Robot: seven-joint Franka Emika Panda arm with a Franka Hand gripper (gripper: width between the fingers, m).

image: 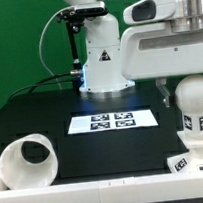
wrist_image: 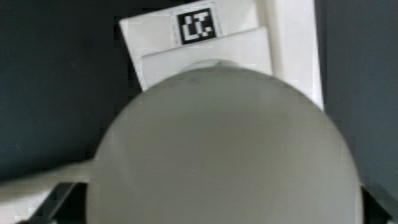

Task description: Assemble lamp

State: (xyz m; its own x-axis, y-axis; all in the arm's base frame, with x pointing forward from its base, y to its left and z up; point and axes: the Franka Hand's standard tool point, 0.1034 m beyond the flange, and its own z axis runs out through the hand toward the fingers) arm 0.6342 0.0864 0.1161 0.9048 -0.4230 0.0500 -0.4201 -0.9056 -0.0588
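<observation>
My gripper (image: pixel 189 89) is closing on the lamp bulb (image: pixel 197 108), a white round-headed part with a tag on its body, at the exterior view's right. The bulb stands upright right over the lamp base (image: pixel 188 162), a flat white tagged part near the front right edge. I cannot tell whether they touch. In the wrist view the bulb's round head (wrist_image: pixel 222 140) fills the space between my gripper's (wrist_image: pixel 217 208) dark fingers (wrist_image: pixel 59 203). The base (wrist_image: pixel 199 40) and its tag show beyond it. The hollow tapered shade (image: pixel 27 162) lies on its side at the front left.
The marker board (image: pixel 112 120) lies flat in the middle of the black table. The robot's white pedestal (image: pixel 104 64) stands behind it. A green wall closes off the back.
</observation>
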